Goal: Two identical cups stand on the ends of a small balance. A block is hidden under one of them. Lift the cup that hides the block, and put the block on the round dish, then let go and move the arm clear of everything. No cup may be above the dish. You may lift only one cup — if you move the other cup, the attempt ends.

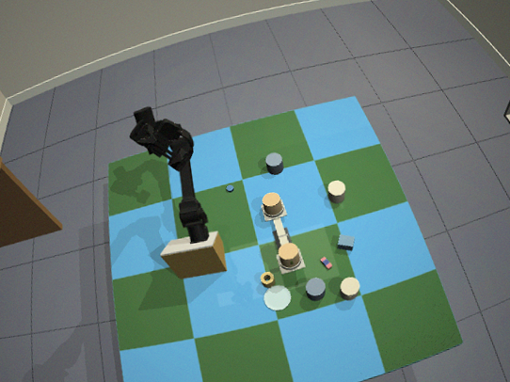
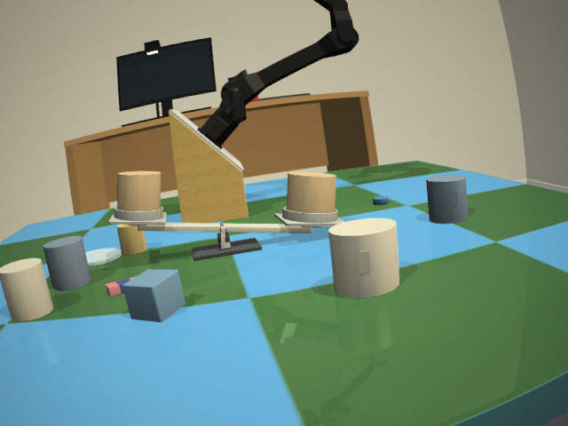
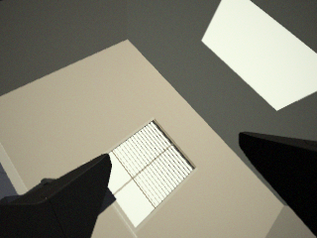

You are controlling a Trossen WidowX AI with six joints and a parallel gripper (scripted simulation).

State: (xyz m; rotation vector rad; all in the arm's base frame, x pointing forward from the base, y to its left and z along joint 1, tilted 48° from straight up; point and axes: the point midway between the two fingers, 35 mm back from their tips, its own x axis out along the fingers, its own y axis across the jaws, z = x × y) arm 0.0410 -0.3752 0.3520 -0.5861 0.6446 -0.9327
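Plainly, the gripper [image 3: 173,149] stood wide, with nothing between its fingers. Both tan cups, the nearer to the dish [image 1: 289,255] [image 2: 138,191] and the farther [image 1: 272,204] [image 2: 311,193], sat upright on the balance [image 1: 278,227] [image 2: 183,227], which dipped toward the farther one. The block was hidden from sight. The pale round dish [image 1: 277,298] [image 2: 104,256] lay beside the yellow ring [image 1: 261,277] [image 2: 131,240].

Two orange cups [image 1: 272,201] [image 2: 138,191], one balance [image 1: 280,234] [image 2: 224,227], one round dish [image 1: 277,297] [image 2: 104,256], two cream cylinders [image 1: 336,189] [image 2: 364,258], two dark grey cylinders [image 1: 274,162] [image 2: 447,199], one blue-grey block [image 1: 346,242] [image 2: 153,295], one yellow ring-like piece [image 1: 262,278] [image 2: 131,240], one small blue disc [image 1: 230,188] [image 2: 380,200] and one pink-and-blue piece [image 1: 326,263] [image 2: 113,287] are seen.
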